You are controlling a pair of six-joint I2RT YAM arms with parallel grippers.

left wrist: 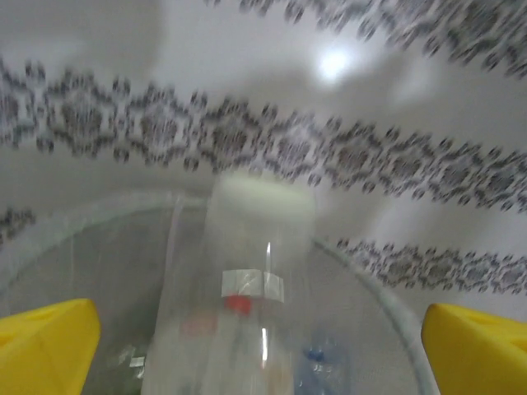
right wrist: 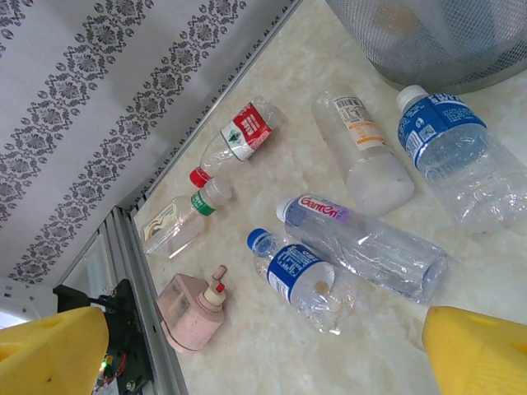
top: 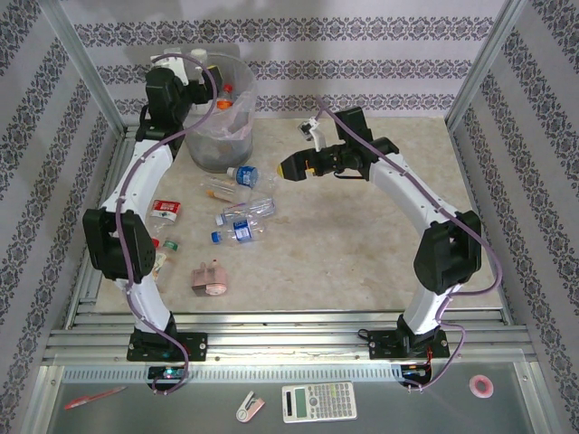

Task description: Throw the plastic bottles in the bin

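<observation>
**Left arm over the bin, a bottle loose between its spread fingers**

The tall translucent grey-white round bin (top: pixel 222 136) stands in the far left corner of the marbled surface (top: pixel 362 244), clear of the working area yet within the left arm's reach. The left pincer (left wrist: pixel 259 333) hangs above its rim with the yellow fingers (left wrist: pixel 49 346) spread wide. Between them, touching neither, is a blurred clear plastic bottle with a white cap (left wrist: pixel 259 247). Its long axis runs nearly upright in the wrist view, cap toward the patterned wall and base toward the bin's inside, where red and blue caps show dimly. I judge that it is dropping free.

The right pincer (top: pixel 291 167) hovers near the middle of the surface, also wide open and holding nothing, placed, I would say, for the next pick. Several bottles lie flat on their sides on the left half below it.

- The blue-labelled clear bottle (right wrist: pixel 461 156) points its white cap at the bin's foot.
- The orange-labelled clear bottle (right wrist: pixel 366 148) lies roughly parallel beside it.
- The long pink-labelled bottle (right wrist: pixel 362 243) and the blue-capped bottle (right wrist: pixel 300 280) point their caps toward the left edge.
</observation>
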